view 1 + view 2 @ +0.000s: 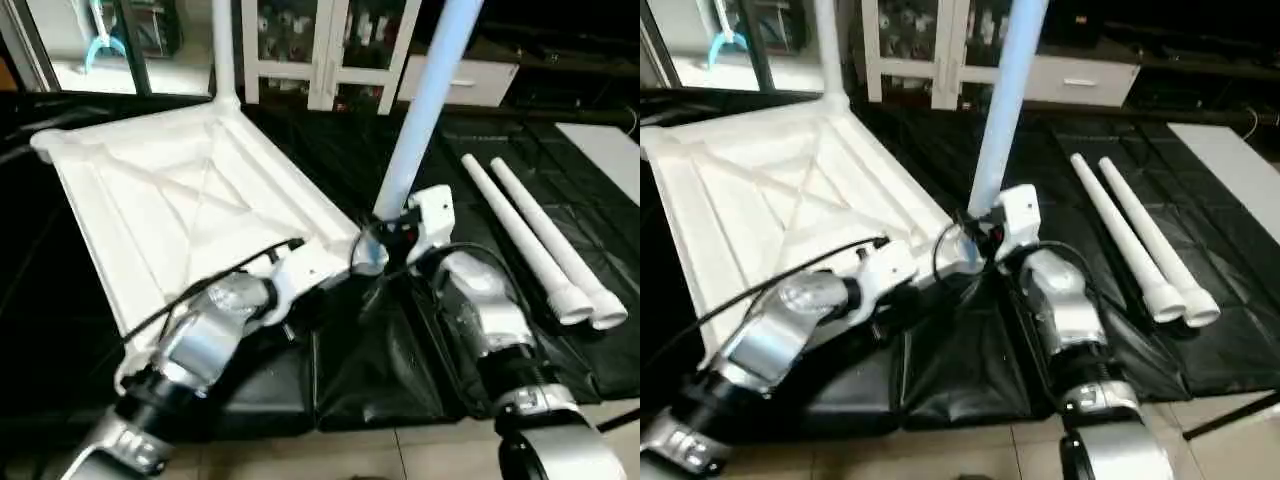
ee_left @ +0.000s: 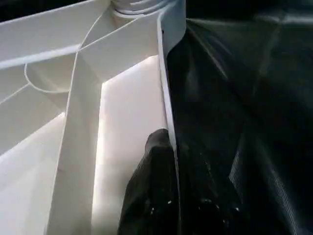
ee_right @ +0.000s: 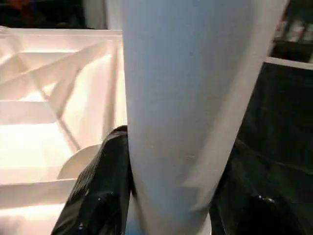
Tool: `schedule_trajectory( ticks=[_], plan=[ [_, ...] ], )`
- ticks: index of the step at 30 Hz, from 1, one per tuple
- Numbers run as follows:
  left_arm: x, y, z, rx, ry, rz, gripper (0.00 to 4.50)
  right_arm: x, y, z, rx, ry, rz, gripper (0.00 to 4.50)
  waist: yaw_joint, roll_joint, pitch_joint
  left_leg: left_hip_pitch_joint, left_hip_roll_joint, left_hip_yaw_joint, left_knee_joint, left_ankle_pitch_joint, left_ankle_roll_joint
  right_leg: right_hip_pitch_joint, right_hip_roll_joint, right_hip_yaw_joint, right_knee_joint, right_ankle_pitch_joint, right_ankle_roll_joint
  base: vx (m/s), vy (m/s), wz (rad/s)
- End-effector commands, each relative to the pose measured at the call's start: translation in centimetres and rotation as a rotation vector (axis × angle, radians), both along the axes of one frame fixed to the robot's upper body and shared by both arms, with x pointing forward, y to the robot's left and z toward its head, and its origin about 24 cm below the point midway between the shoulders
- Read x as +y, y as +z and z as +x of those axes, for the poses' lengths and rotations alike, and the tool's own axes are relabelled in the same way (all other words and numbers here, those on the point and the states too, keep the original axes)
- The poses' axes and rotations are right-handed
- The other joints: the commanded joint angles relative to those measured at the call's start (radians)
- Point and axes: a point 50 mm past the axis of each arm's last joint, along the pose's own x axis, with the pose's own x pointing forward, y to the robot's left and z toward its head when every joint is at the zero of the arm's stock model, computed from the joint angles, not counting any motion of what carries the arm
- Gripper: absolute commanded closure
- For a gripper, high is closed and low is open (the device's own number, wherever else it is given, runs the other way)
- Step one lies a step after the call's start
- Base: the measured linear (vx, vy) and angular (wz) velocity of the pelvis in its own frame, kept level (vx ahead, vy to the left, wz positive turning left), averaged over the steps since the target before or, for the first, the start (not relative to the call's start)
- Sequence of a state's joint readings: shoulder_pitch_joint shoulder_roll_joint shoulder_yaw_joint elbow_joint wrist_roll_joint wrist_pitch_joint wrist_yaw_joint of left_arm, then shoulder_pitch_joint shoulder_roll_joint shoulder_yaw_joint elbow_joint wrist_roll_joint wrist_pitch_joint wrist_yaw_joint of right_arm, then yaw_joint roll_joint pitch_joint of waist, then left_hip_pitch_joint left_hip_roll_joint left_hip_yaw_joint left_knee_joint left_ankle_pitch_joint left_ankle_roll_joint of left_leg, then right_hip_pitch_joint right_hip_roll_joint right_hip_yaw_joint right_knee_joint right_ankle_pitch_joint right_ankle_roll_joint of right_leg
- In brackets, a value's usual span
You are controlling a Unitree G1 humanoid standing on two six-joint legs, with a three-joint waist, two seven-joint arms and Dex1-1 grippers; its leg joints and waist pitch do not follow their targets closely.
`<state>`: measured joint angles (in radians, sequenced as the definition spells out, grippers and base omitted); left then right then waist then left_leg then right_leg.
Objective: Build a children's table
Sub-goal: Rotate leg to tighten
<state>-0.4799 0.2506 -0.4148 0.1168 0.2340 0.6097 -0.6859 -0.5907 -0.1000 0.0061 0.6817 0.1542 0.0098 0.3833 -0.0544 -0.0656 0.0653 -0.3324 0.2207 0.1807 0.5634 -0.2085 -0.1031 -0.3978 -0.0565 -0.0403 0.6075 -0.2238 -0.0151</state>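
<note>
White plastic table top (image 1: pixel 190 200) lay ribbed side up on black mats (image 1: pixel 370 370), one leg (image 1: pixel 222 50) standing in its far corner. At the near corner a second leg (image 1: pixel 425 100) rose tilted, the right gripper (image 1: pixel 395 235) with jaws clamped around its base. The left gripper (image 2: pixel 168 196) had jaws together on the top's rim. Two spare legs (image 1: pixel 540 245) lay together nearby.

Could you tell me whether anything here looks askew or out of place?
Yes: the leg held by the right gripper at the table top's near corner leans rightward, whereas the far-corner leg stands straight. Two legs lie unfitted on the black mat.
</note>
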Motion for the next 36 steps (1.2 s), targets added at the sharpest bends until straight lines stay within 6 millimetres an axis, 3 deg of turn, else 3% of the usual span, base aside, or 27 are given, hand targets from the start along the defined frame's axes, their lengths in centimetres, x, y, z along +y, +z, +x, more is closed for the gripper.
schedule_trajectory(
  ticks=[1,9,11,13,15,17,19,22,24,26,28,30,36],
  plan=[
    [-3.3,0.3,-1.0,0.000,-0.139,-0.024,4.50,0.3,-8.5,-4.1,0.397,-0.010,-0.132,2.66,-0.006,0.025,-0.009,-0.007,0.011,-0.011,-0.078,-0.412,-0.020,-0.003,-0.053,0.042,-0.113,-0.394,-0.107,0.000,0.000,0.00],
    [-1.8,-0.1,-1.2,0.006,-0.125,0.021,4.50,0.3,-7.3,-3.4,0.345,0.057,-0.111,2.66,-0.008,0.023,-0.012,-0.015,0.013,-0.013,-0.080,-0.384,-0.010,0.005,-0.055,0.044,-0.109,-0.352,-0.120,0.000,0.000,0.00],
    [-0.8,-0.2,-1.3,0.014,-0.121,0.033,4.50,0.0,-5.9,-3.1,0.285,0.129,-0.034,2.66,-0.007,0.025,-0.019,-0.018,0.016,-0.010,-0.078,-0.332,-0.001,0.014,-0.054,0.045,-0.100,-0.263,-0.144,0.000,0.000,0.00],
    [-0.5,-0.2,-1.3,0.014,-0.122,0.037,4.50,-0.3,-5.4,-3.0,0.260,0.150,-0.028,2.10,-0.005,0.027,-0.020,-0.020,0.018,-0.005,-0.075,-0.271,0.010,0.019,-0.053,0.045,-0.094,-0.161,-0.175,0.000,0.000,0.00],
    [-0.3,-0.2,-1.4,0.015,-0.122,0.038,4.50,-0.5,-4.9,-2.9,0.239,0.171,-0.022,1.93,-0.006,0.028,-0.022,-0.021,0.017,-0.004,-0.073,-0.233,0.012,0.024,-0.052,0.045,-0.086,-0.103,-0.197,0.000,0.000,0.00],
    [0.1,-0.2,-1.5,0.008,-0.153,0.037,4.50,-0.9,-3.5,-2.6,0.164,0.208,-0.011,1.90,0.002,0.031,-0.030,-0.015,0.017,0.002,-0.064,-0.160,0.026,0.032,-0.051,0.045,-0.075,0.017,-0.236,0.000,0.000,0.00],
    [0.5,-0.1,-1.8,0.011,-0.183,0.034,4.50,-1.3,-2.4,-2.4,0.108,0.234,-0.006,1.64,0.005,0.025,-0.027,-0.023,0.016,0.003,-0.063,-0.094,0.047,0.042,-0.048,0.043,-0.062,0.128,-0.260,0.000,0.000,0.00],
    [1.4,-0.1,-2.2,0.024,-0.233,0.028,4.50,-2.5,-0.5,-2.5,0.032,0.323,0.003,1.44,0.009,0.031,-0.025,-0.020,0.016,0.008,-0.059,-0.094,0.073,0.043,-0.054,0.047,-0.063,0.118,-0.272,0.000,0.000,0.00],
    [1.8,0.0,-2.5,0.010,-0.281,0.022,4.50,-3.2,0.2,-2.8,0.031,0.383,0.026,1.20,0.011,0.029,-0.024,-0.020,0.015,0.009,-0.055,-0.080,0.101,0.046,-0.052,0.048,-0.061,0.122,-0.283,0.000,0.000,0.00],
    [2.1,-0.1,-2.8,0.017,-0.308,0.017,4.50,-3.6,0.5,-2.9,0.029,0.410,0.034,1.20,0.015,0.035,-0.023,-0.017,0.015,0.013,-0.052,-0.043,0.117,0.044,-0.053,0.049,-0.056,0.158,-0.297,0.000,0.000,0.00],
    [3.3,-0.5,-3.5,0.051,-0.361,0.030,4.50,-5.5,1.9,-3.5,-0.008,0.537,0.033,1.20,0.024,0.034,-0.026,-0.020,0.014,0.012,-0.045,-0.004,0.146,0.052,-0.052,0.050,-0.047,0.225,-0.304,0.000,0.000,0.00],
    [3.9,-0.7,-3.6,0.061,-0.371,0.038,4.50,-6.3,2.3,-3.9,-0.012,0.589,0.026,1.20,0.032,0.036,-0.024,-0.014,0.015,0.015,-0.043,0.005,0.168,0.047,-0.047,0.048,-0.044,0.246,-0.309,0.000,0.000,0.00],
    [4.8,-0.5,-3.7,0.070,-0.388,0.014,4.50,-7.5,3.3,-3.7,-0.030,0.648,0.003,1.20,0.032,0.031,-0.025,-0.016,0.015,0.016,-0.040,0.015,0.175,0.047,-0.053,0.048,-0.042,0.188,-0.317,0.000,0.000,0.00]
  ],
)
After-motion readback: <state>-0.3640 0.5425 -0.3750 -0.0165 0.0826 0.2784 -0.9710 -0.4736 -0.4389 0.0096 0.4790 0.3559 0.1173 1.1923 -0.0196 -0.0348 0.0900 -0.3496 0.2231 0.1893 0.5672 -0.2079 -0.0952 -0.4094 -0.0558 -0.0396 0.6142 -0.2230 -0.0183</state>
